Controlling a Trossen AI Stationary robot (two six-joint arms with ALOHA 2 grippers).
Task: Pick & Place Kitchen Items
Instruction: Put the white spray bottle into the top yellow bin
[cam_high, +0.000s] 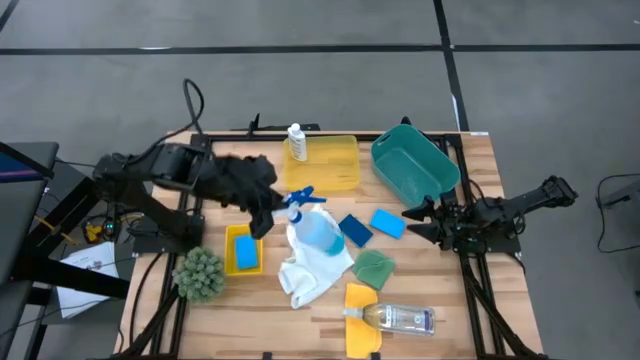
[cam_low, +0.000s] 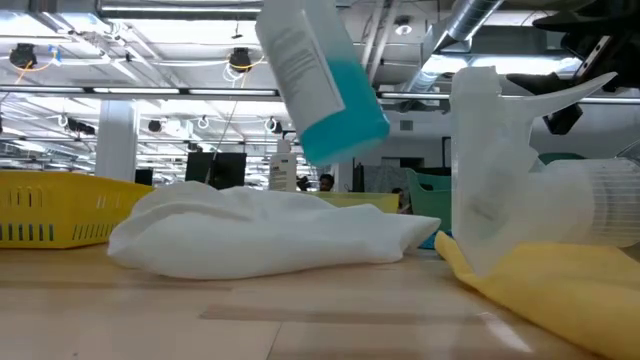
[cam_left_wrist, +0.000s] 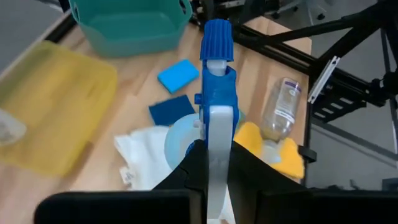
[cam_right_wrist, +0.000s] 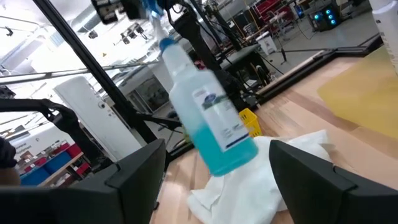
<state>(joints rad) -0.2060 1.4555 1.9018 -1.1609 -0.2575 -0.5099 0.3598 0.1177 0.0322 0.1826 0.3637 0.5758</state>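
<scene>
**Spray bottle lifted off the desk, tilted in the left hand**

The spray bottle (cam_high: 312, 232) hangs in the air over the white cloth (cam_high: 312, 268), tipped at a slant. It is clear plastic with a white label, blue liquid pooled in its lower end, and a blue trigger head with a ribbed nozzle. In the low view its base clears the cloth entirely.

The left hand (cam_high: 268, 205) is pinched tight on the bottle's white trigger lever. The right hand (cam_high: 412, 221) rests at the desk's right side beside the teal bin (cam_high: 413, 163), fingers spread, gripping nothing.

Around the cloth lie two blue sponges (cam_high: 355, 230) (cam_high: 388, 223), a green cloth (cam_high: 375, 267), and a clear bottle (cam_high: 398, 318) on its side on a yellow cloth (cam_high: 361, 303). Another blue sponge (cam_high: 245, 252) sits in a small yellow tray (cam_high: 231, 238), with a spiky green ball (cam_high: 200, 273) nearby. A white bottle (cam_high: 297, 143) stands in the larger yellow tray (cam_high: 335, 165).

The desk (cam_high: 480, 165) is pale wood slats; beyond it, an open workshop with ceiling ducts and strip lights.
</scene>
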